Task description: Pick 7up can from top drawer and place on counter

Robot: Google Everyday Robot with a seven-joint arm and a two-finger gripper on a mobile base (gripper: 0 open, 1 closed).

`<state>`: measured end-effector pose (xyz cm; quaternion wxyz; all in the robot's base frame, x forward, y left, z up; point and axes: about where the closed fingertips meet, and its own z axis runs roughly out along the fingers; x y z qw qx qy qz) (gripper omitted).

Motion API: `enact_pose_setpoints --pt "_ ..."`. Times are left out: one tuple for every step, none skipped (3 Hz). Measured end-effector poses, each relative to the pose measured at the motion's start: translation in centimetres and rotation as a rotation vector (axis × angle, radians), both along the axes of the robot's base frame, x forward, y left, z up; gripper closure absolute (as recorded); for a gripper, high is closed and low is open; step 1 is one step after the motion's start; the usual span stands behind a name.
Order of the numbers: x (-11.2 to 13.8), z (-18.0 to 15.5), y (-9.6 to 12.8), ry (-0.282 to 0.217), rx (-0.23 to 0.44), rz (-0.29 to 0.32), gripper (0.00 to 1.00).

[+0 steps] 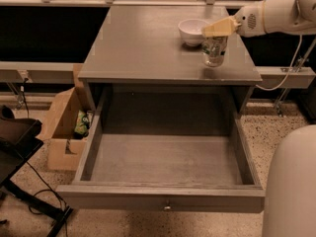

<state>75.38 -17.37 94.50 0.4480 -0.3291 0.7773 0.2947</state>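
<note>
Just above the front right part of the broad grey counter slab (143,43) hangs the small silvery 7up can (215,52), with a white ceramic bowl (191,31) just beside it. The pale yellow gripper (219,28) has hold of the can's top. A sideways retreat could knock the can off the edge.

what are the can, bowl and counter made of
7up can: likely aluminium, silvery and shiny with green marks.
bowl: probably glazed ceramic, smooth glossy white.
counter: painted wood or laminate, I can't tell which; flat grey, faintly reflective.
The gripper sits at the can's top.
</note>
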Motion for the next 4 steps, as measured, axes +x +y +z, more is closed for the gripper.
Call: enact_pose_setpoints --pt "0.8 -2.6 1.1 -0.026 -0.032 -0.028 1.0" --pt "0.2 -4.4 1.8 -0.095 -0.044 -0.067 1.0" --pt "0.1 -4.2 2.1 -0.095 -0.041 -0.071 0.74" --pt "0.1 -3.4 2.1 -0.095 -0.041 -0.071 0.51"
